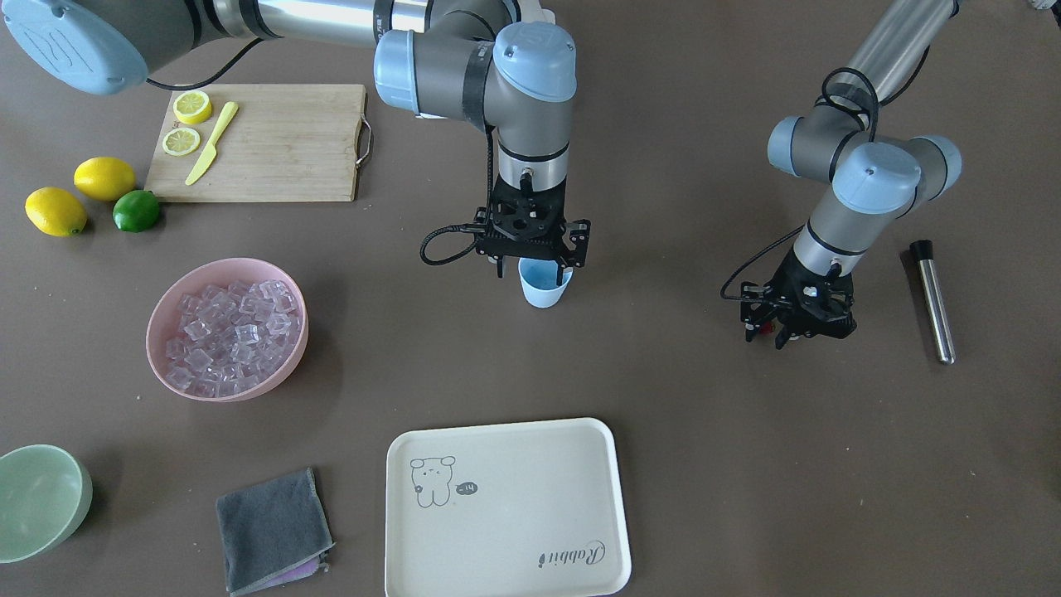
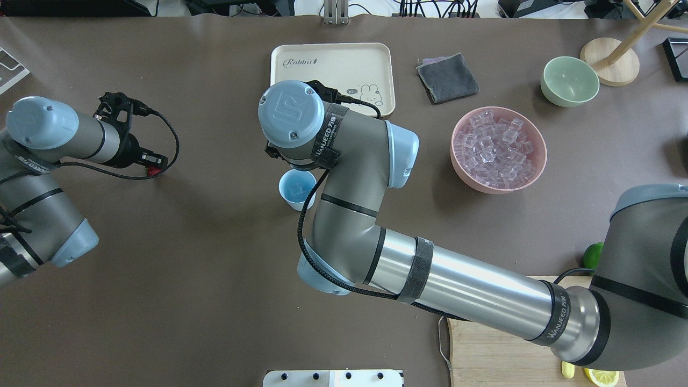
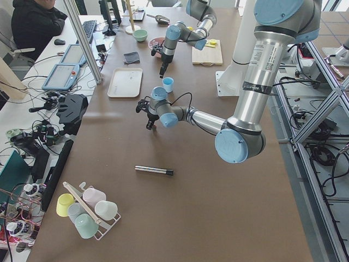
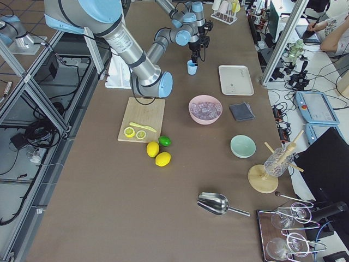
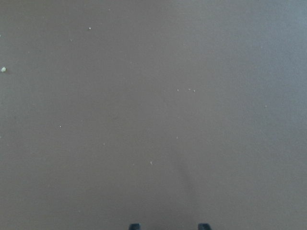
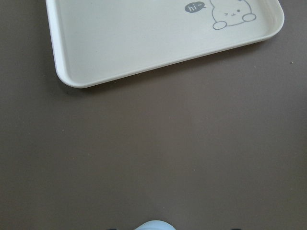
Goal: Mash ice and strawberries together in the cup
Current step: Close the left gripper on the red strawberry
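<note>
Right arm: reaches in from the robot's edge with the elbow bent and the wrist vertical. The right pincer points straight down just over the cup, jaws wide, holding nothing.
The cup: light blue tapered plastic, upright at the middle of the counter. One clear cube seems to lie inside.
Left arm: forearm low, wrist tilted. The left pincer hangs close over the counter, its fingertips apart in the wrist view. A small red strawberry shows at its tip; whether it is gripped or loose cannot be told.
Heaped ice: glassy cubes in a smooth pink bowl, toward the right arm's end.
Steel rod: black-capped, lying flat beyond the left pincer.
Cream tray: rounded corners, near the operators' edge.
Open matte brown counter lies between the cup and the left pincer.
</note>
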